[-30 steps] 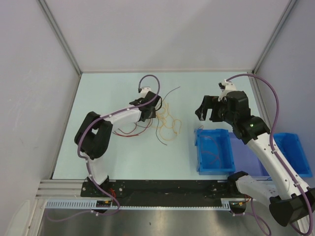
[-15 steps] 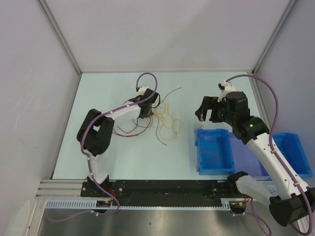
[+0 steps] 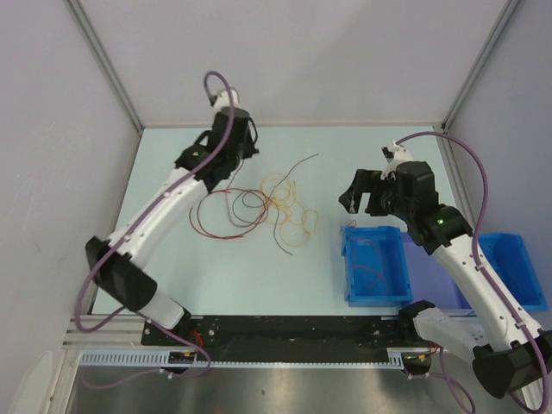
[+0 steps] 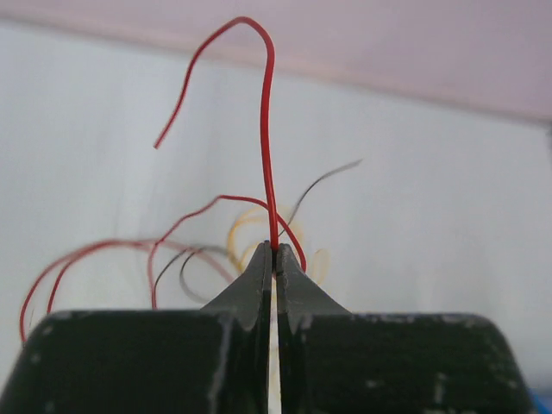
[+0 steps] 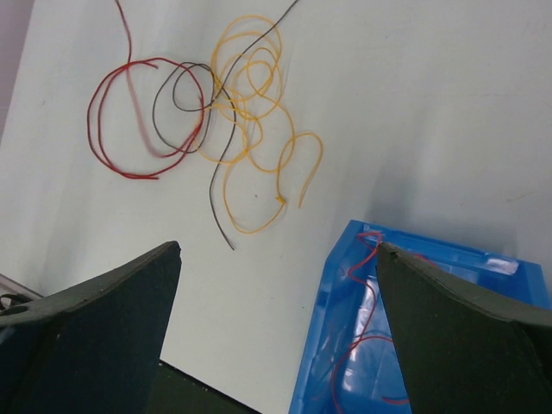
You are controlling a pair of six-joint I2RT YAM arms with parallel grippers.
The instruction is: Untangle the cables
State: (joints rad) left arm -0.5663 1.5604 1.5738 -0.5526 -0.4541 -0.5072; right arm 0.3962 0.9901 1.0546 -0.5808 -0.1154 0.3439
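The cables lie in a loose bunch mid-table: a red loop (image 3: 222, 220), orange-yellow loops (image 3: 291, 207) and a thin black strand (image 3: 297, 164). My left gripper (image 3: 224, 166) is raised over the pile's far left side. In the left wrist view it (image 4: 274, 250) is shut on the red cable (image 4: 268, 129), whose free end curls above the tips; the yellow loops (image 4: 246, 228) blur behind. My right gripper (image 3: 362, 200) hangs open to the right of the bunch. In its own view it (image 5: 278, 250) holds nothing, with the red loop (image 5: 112, 147) and yellow loops (image 5: 259, 129) beyond.
A blue bin (image 3: 349, 259) stands under the right arm with a red wire (image 5: 366, 259) inside it. A second blue bin (image 3: 517, 267) sits at the far right. Grey walls enclose the table on three sides.
My left gripper closed on the red cable, then rose and swung toward the back left, drawing the red strand up from the pile. The right arm has not moved.
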